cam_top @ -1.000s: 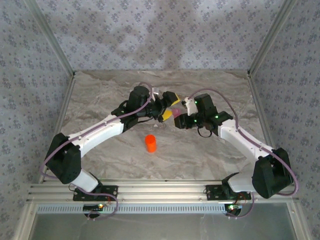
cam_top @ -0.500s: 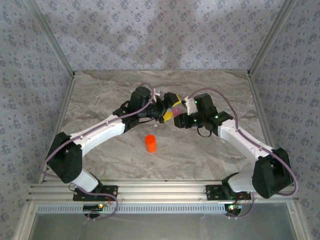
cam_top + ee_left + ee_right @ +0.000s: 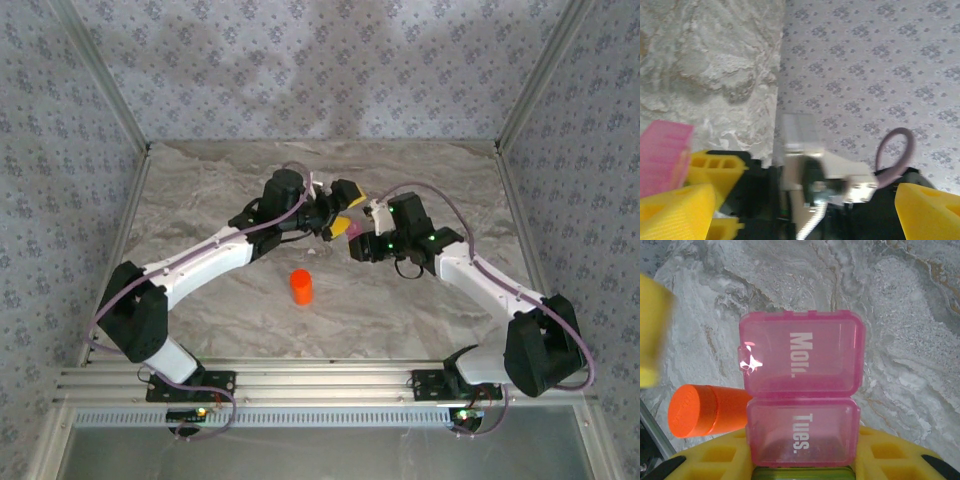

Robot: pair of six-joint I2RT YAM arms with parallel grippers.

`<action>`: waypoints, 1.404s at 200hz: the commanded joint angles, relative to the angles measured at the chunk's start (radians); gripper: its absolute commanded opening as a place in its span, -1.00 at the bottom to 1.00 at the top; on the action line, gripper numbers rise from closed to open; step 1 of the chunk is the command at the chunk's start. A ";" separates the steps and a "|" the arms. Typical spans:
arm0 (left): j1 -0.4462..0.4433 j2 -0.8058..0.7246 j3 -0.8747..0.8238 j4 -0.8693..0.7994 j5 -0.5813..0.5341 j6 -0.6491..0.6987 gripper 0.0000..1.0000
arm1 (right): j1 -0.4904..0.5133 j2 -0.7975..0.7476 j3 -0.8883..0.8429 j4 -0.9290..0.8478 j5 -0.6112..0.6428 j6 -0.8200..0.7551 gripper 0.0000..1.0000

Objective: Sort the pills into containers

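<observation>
Containers (image 3: 801, 405): translucent pink plastic, boxy, rounded corners, clamped in right gripper (image 3: 802, 466); left gripper (image 3: 800, 210) spread wide.

The bottom edge of the right wrist view cuts the olive-green compartment (image 3: 800, 474) of the pill container (image 3: 802, 390), which hides part of the orange bottle (image 3: 695, 410). A yellow pad (image 3: 652, 330) is blurred.

Left gripper (image 3: 343, 211) farther back.
</observation>
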 commanded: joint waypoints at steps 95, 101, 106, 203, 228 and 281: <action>-0.008 -0.032 -0.030 -0.064 -0.048 0.029 0.86 | -0.023 -0.033 -0.003 0.011 -0.002 0.022 -0.53; -0.008 -0.030 -0.033 -0.059 -0.047 0.026 0.86 | -0.023 -0.034 -0.001 0.012 -0.002 0.024 -0.53; -0.009 -0.027 -0.033 -0.053 -0.043 0.025 0.85 | -0.022 -0.033 -0.001 0.013 -0.003 0.025 -0.53; -0.014 0.017 -0.017 -0.008 -0.025 0.009 0.85 | -0.004 -0.032 0.001 0.022 -0.007 0.035 -0.55; -0.019 0.025 -0.008 0.006 -0.020 0.001 0.85 | 0.000 -0.028 0.001 0.028 -0.006 0.039 -0.55; -0.033 0.035 0.007 0.025 -0.011 -0.012 0.85 | 0.008 -0.015 0.001 0.036 -0.007 0.042 -0.57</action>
